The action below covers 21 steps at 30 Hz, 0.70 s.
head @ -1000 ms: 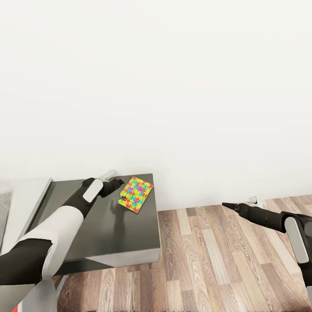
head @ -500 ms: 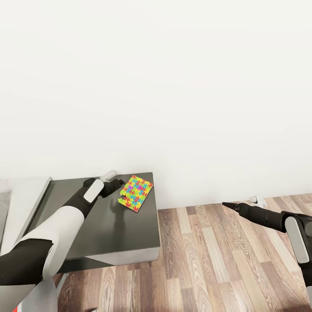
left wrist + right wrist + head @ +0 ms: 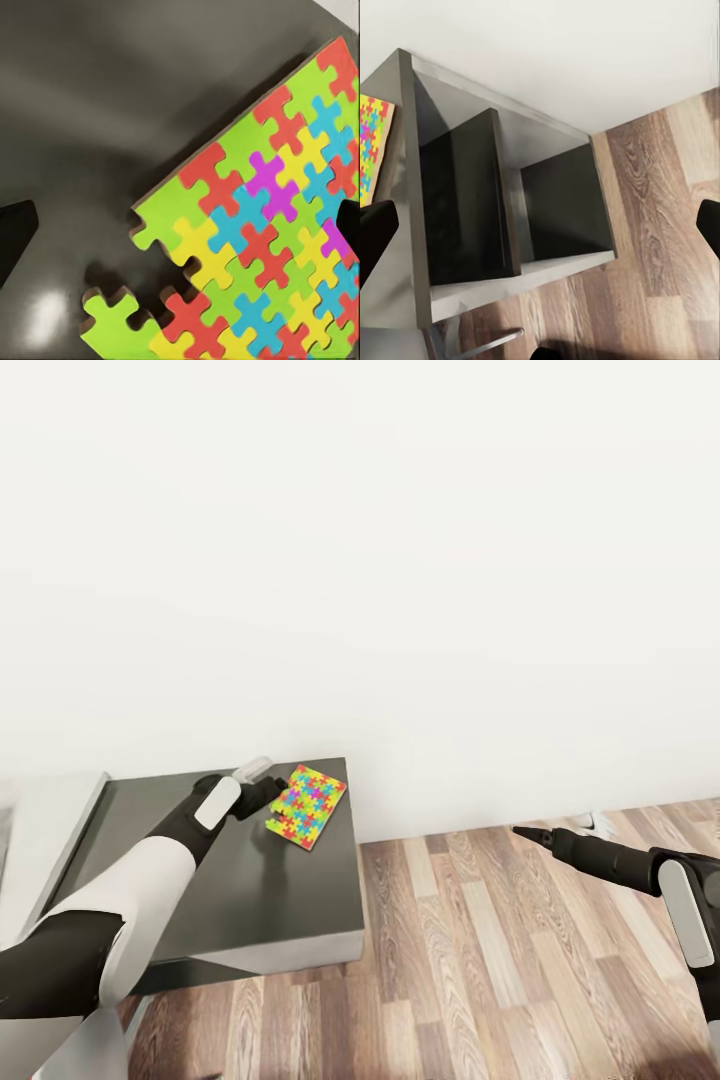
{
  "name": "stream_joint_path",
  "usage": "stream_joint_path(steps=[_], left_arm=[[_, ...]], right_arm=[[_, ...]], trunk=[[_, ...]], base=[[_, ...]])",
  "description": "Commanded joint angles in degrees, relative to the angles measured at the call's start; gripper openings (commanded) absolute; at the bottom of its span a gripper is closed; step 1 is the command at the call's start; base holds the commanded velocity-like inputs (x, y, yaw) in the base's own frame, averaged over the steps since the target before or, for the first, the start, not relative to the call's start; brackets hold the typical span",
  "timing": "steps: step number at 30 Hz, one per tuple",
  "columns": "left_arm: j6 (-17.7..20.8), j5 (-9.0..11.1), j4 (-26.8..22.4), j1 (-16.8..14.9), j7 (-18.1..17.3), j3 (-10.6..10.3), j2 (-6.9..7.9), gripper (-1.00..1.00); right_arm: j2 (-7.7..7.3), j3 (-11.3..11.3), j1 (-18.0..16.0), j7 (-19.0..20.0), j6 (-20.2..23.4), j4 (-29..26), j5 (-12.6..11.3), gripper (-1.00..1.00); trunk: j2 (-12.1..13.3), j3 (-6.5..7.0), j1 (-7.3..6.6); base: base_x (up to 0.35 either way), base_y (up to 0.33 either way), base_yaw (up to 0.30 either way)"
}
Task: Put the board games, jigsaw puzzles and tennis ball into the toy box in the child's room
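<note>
A jigsaw puzzle (image 3: 305,805), a flat sheet of bright interlocking pieces, lies on the dark grey top of the table (image 3: 260,880) near its far right corner. One green piece (image 3: 112,326) sits slightly loose at the sheet's corner. My left gripper (image 3: 272,790) hovers just left of the puzzle's edge. In the left wrist view the left gripper (image 3: 180,225) is open, its fingertips straddling the puzzle (image 3: 270,225) from above. My right gripper (image 3: 530,834) hangs open over the wood floor, away from the table. The right wrist view catches the puzzle (image 3: 370,146) at the picture's edge.
The dark grey unit has open shelf compartments (image 3: 510,202) on its side. A pale grey-white surface (image 3: 45,830) adjoins it on the left. A white wall (image 3: 400,560) stands right behind. Wood-plank floor (image 3: 500,960) stretches to the right.
The whole view has shifted slightly, so the camera moved. My left gripper has edged a little closer to the puzzle. The right arm holds its place.
</note>
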Motion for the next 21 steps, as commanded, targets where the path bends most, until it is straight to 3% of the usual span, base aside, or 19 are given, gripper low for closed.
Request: stream_joint_path(steps=[1,21], left_arm=[[0.1,0.6,-0.1,0.0,0.4,-0.4,0.08,1.00],[0.0,0.4,0.1,0.0,-0.2,-0.4,-0.04,1.00]], right_arm=[[0.01,-0.1,-0.1,0.4,0.3,0.0,0.4,1.00],[0.00,-0.1,-0.1,0.5,0.3,-0.2,0.4,1.00]], trunk=[[-0.1,-0.09,0.03],[-0.1,-0.10,0.03]], base=[[0.000,0.000,-0.185],[0.000,0.000,-0.233]])
